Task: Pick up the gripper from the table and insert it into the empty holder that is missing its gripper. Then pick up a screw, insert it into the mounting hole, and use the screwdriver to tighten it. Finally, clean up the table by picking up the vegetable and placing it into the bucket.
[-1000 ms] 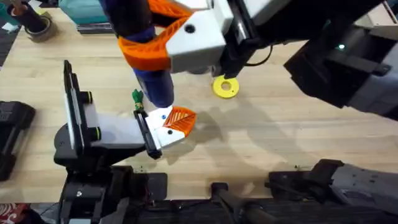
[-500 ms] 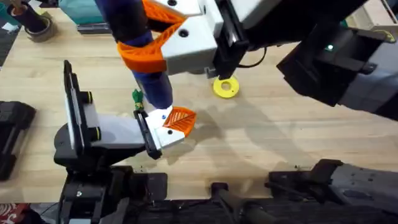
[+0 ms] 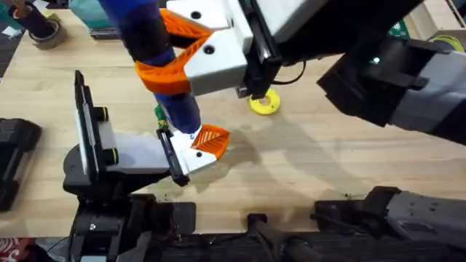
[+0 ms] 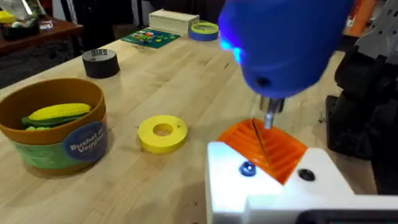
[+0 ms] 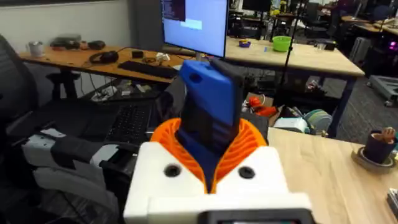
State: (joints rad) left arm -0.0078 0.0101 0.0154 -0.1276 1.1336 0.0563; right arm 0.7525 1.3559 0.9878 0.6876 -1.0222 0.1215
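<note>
My right gripper (image 3: pixel 166 69) (image 5: pixel 211 158) reaches across the table, shut on the blue screwdriver (image 3: pixel 177 102) (image 5: pixel 210 109), which stands nearly upright. Its silver bit (image 4: pixel 269 118) points down at the ribbed orange gripper (image 3: pixel 211 139) (image 4: pixel 268 148), which is seated in the white holder (image 3: pixel 145 153) (image 4: pixel 273 186). The holder belongs to the left arm's black claw (image 3: pixel 89 145) at the lower left. A small screw head (image 4: pixel 247 168) sits in the holder beside the orange piece. The brown bucket (image 4: pixel 62 146) stands on the table (image 3: pixel 328 167) with a yellow corn vegetable (image 4: pixel 57 114) inside.
A round yellow disc (image 3: pixel 263 102) (image 4: pixel 162 133) lies just past the holder. A black tape roll (image 4: pixel 101 63) and small boxes (image 4: pixel 174 20) sit farther back. The right arm (image 3: pixel 393 73) spans the upper right. Bare wood lies right of the holder.
The right arm and the screwdriver have shifted slightly left. The bit stays over the holder. The left arm has not moved.
</note>
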